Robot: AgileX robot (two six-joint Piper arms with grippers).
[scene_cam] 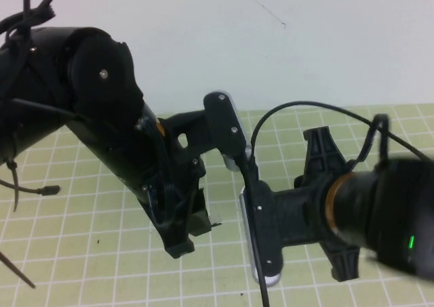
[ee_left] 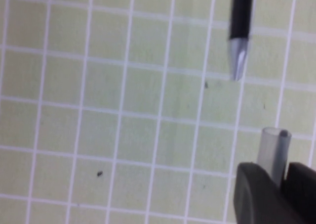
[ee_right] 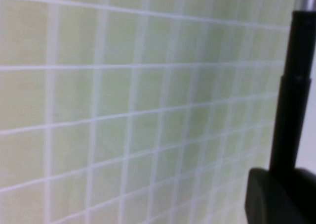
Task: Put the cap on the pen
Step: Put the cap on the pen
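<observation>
In the left wrist view my left gripper [ee_left: 279, 178] is shut on the short clear cap [ee_left: 274, 150], whose open end points at the pen. The pen [ee_left: 241, 16] is black with a silver pointed tip, and it hangs a short gap away from the cap's mouth, roughly in line with it and not touching. In the right wrist view my right gripper [ee_right: 284, 179] is shut on the pen's black barrel [ee_right: 295, 85]. In the high view the left gripper [scene_cam: 184, 234] and the right arm [scene_cam: 298, 215] meet over the middle of the mat; the pen and cap are mostly hidden there.
A green grid mat [scene_cam: 81, 219] covers the table, with a white wall behind it. Black cables loop over the right arm [scene_cam: 298, 107], and a cable end [scene_cam: 49, 190] hangs over the mat at the left. Both arms crowd the centre.
</observation>
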